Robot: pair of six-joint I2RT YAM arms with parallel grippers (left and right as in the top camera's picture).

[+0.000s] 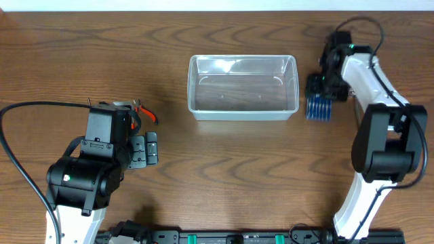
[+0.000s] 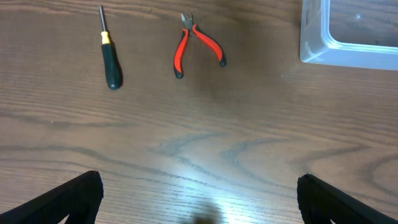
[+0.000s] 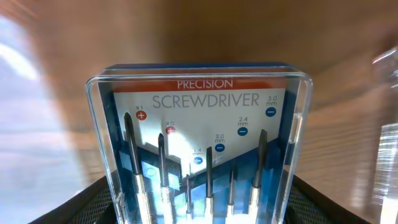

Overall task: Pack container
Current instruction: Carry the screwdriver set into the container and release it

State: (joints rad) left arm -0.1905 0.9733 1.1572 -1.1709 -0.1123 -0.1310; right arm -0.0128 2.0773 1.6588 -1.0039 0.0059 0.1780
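Note:
The clear plastic container (image 1: 243,87) sits at the table's upper middle, with nothing inside it; its corner shows in the left wrist view (image 2: 348,34). My right gripper (image 1: 319,87) is shut on the blue precision screwdriver case (image 1: 319,107), just right of the container; the case fills the right wrist view (image 3: 199,143). My left gripper (image 2: 199,199) is open and holds nothing, above bare wood. Red-handled pliers (image 2: 196,46) and a black-handled screwdriver (image 2: 109,53) lie ahead of it. In the overhead view the pliers' jaws and most of one red handle show beside the left arm.
The left arm's body hides the screwdriver in the overhead view. A black rail (image 1: 237,237) runs along the table's front edge.

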